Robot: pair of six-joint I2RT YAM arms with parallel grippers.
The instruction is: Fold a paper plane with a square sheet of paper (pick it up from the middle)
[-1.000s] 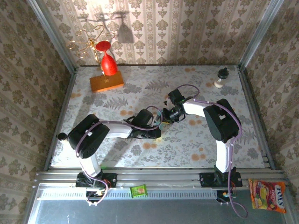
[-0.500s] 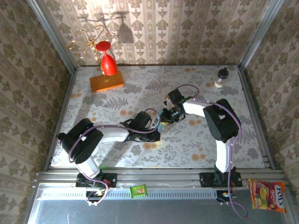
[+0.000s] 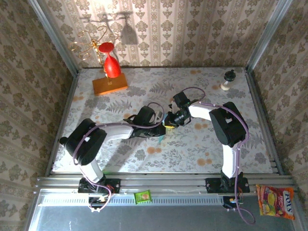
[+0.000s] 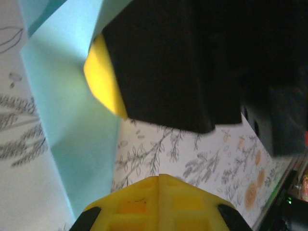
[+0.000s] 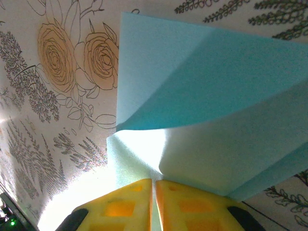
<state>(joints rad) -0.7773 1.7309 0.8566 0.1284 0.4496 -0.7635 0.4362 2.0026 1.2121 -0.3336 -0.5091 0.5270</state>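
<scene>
The two arms meet at the middle of the flowered surface [image 3: 207, 144]; from above, their wrists cover nearly all of the light-blue sheet of paper [image 5: 202, 96], and just a small blue sliver peeks out between them. The right end effector [image 5: 153, 186] is pinched on the near edge of the sheet, which is bent along a crease. The left end effector [image 4: 159, 185] is clenched just beside the paper; whether it catches an edge, I cannot tell. The black body of the right one hides much of the sheet there.
</scene>
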